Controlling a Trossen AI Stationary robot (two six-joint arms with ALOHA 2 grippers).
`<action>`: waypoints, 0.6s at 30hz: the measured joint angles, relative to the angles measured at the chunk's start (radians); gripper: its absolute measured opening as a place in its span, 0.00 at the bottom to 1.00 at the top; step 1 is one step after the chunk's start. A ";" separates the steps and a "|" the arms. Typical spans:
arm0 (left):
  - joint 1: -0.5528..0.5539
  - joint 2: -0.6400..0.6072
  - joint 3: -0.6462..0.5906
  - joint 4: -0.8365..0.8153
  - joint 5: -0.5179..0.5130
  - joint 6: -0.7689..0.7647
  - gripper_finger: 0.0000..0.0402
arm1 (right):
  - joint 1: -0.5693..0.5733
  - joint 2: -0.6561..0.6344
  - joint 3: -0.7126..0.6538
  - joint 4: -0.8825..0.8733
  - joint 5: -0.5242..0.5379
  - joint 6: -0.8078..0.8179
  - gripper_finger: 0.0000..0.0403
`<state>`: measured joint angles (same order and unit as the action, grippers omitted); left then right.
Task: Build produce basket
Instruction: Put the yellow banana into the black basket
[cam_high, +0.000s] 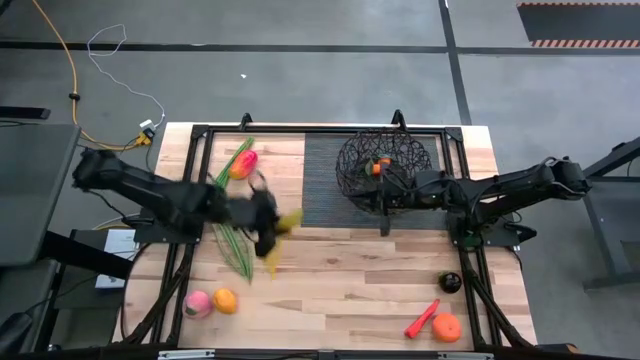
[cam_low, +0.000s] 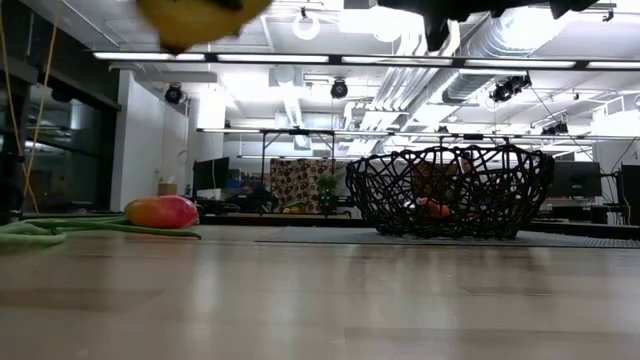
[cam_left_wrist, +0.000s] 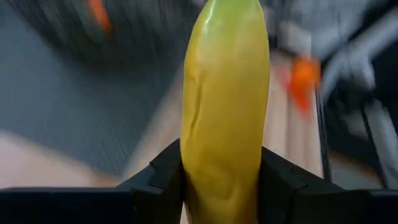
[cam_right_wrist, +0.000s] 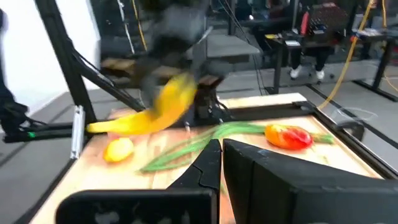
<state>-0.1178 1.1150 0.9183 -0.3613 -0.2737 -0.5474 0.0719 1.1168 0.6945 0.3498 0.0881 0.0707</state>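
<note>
Your left gripper (cam_left_wrist: 221, 186) is clamped on the banana (cam_left_wrist: 224, 93), raised above the table; your right gripper (cam_right_wrist: 221, 155), fingers nearly closed and holding nothing, sits above the basket (cam_high: 385, 160)

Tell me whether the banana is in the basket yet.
Out. The left gripper holds the banana above bare table, left of the basket, which has an orange inside.

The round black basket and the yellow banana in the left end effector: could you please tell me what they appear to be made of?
The round black open-weave basket looks like thin bent metal wire with a matte dark coating; light shows through the gaps. The yellow banana, gripped by the left end effector, looks like smooth moulded plastic or rubber, with a creased, slightly glossy skin.
</note>
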 joint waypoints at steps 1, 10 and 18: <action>0.026 -0.033 0.002 0.045 -0.034 0.056 0.32 | 0.000 0.000 0.000 0.012 -0.012 0.000 0.00; 0.217 -0.173 -0.005 0.307 -0.048 0.429 0.35 | 0.000 -0.001 0.000 0.148 -0.039 0.008 0.00; 0.255 -0.083 -0.006 0.435 0.137 0.504 0.35 | 0.000 -0.001 0.000 0.164 -0.039 0.008 0.00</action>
<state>0.1369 1.0316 0.9123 0.0740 -0.1368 -0.0437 0.0719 1.1160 0.6945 0.5139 0.0486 0.0788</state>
